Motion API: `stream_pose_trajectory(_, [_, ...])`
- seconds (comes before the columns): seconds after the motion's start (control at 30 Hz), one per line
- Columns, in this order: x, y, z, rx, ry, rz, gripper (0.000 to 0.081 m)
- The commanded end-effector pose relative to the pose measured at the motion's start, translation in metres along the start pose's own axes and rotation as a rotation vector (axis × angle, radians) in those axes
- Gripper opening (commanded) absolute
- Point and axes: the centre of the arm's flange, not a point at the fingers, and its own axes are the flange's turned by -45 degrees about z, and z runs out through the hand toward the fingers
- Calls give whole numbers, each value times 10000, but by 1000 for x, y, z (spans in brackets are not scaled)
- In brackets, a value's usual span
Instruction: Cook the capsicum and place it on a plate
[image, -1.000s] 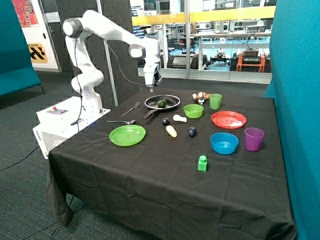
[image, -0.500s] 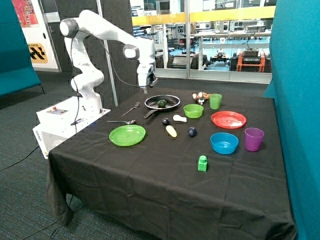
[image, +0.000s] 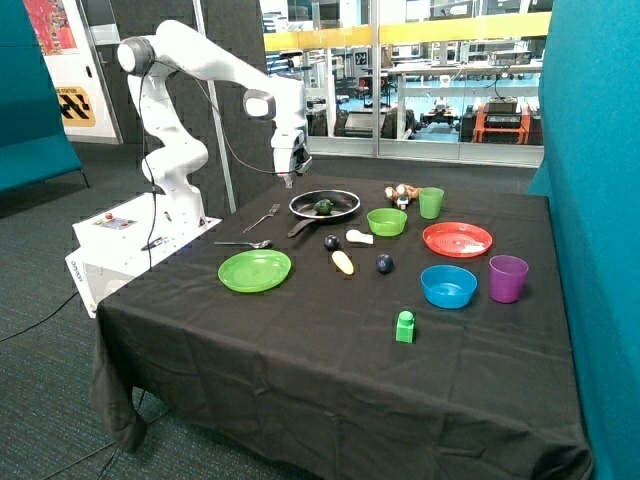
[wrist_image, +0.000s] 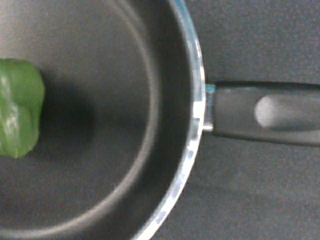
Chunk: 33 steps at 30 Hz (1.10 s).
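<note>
Claw (image: 289, 182): hangs above the table's far edge, beside the pan's rim and over its handle (wrist_image: 265, 113); fingers not clearly made out in either view, so released or clenched cannot be told.
Frying pan (image: 343, 208): holds the capsicum (image: 323, 207), apparently parked there for the cooking step.
Green plate (image: 254, 271): toward the near edge by the robot's base, bare; plating judged not yet done.
Green bowl (image: 386, 221), blue bowl (image: 448, 286), red plate (image: 457, 239): nothing visible inside.

Teal partitions (image: 590, 200), grey carpet (image: 40, 290) and glass windows (image: 450, 70) behind.
</note>
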Motion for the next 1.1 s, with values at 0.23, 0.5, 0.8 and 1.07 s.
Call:
stream_pose_trajectory(0.23, [7,-52,8,0,41,-1115,691])
stream_pose_trajectory(0.5, [12,-78,12,-1,41,-1568,688])
stream_pose_trajectory(0.8, [23,-104,26,-1,41,-1485,701])
stream_pose_trajectory(1.07, [29,-131,44,-1,41,-1610,704])
